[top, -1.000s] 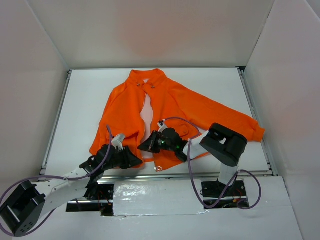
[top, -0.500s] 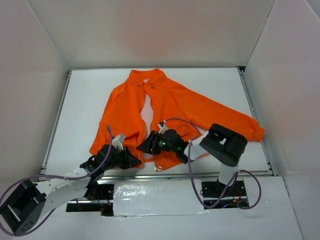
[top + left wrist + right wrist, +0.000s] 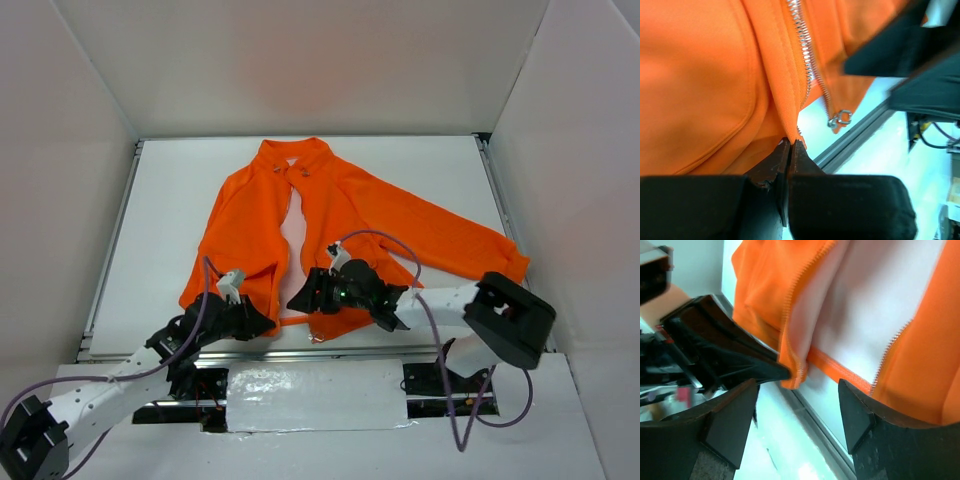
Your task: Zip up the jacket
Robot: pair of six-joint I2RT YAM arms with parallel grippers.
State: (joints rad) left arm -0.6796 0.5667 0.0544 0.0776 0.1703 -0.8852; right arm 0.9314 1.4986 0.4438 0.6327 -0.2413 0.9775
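The orange jacket (image 3: 250,220) lies flat on the white table with its collar far and its hem near, the front open down the middle. My left gripper (image 3: 262,322) is shut on the bottom corner of the jacket's left front panel (image 3: 785,110), beside the silver zipper teeth (image 3: 802,45). The zipper pull ring (image 3: 840,118) hangs at the hem of the other panel. My right gripper (image 3: 300,298) is open just right of that held corner, with nothing between its fingers (image 3: 735,410). In the right wrist view the left gripper (image 3: 725,350) pinches the hem corner (image 3: 792,372).
A metal rail (image 3: 400,350) runs along the table's near edge, just under the hem. White walls enclose the table on three sides. The jacket's right sleeve (image 3: 480,250) stretches toward the right rail. A foil-taped strip (image 3: 320,395) lies between the arm bases.
The right gripper has opened and let go of the jacket, and its elbow swung out to the right. The left gripper has shut on the hem corner and pulled slightly to the left.
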